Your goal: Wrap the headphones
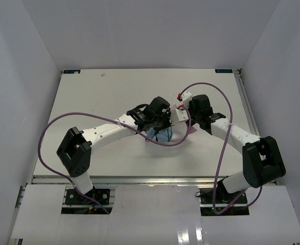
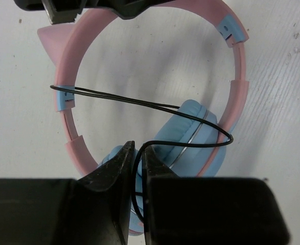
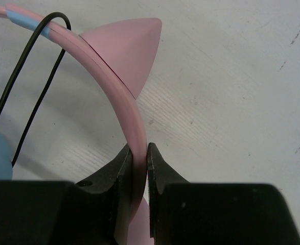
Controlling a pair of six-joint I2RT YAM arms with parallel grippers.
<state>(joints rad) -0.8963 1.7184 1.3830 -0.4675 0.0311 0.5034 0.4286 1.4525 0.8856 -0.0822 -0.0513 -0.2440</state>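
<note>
The headphones lie at the table's middle, with a light blue earcup (image 1: 166, 135) and a pink headband (image 1: 192, 129) showing between the two arms. My left gripper (image 1: 161, 125) hovers over them, shut on the thin black cord (image 2: 124, 99). In the left wrist view the cord runs across the headband (image 2: 70, 61) and loops around the earcup (image 2: 195, 138) into my left gripper (image 2: 138, 153). My right gripper (image 1: 182, 113) is shut on the headband (image 3: 109, 76) just below a pink cat ear (image 3: 127, 48); it shows in the right wrist view (image 3: 139, 153). The cord (image 3: 22, 71) passes over the band there.
Thick purple robot cables arc over the table from each arm, one on the left (image 1: 45, 138) and one on the right (image 1: 230, 104). White walls close in the table's left, back and right edges (image 1: 150, 70). A metal rail (image 1: 139, 178) runs along the near edge.
</note>
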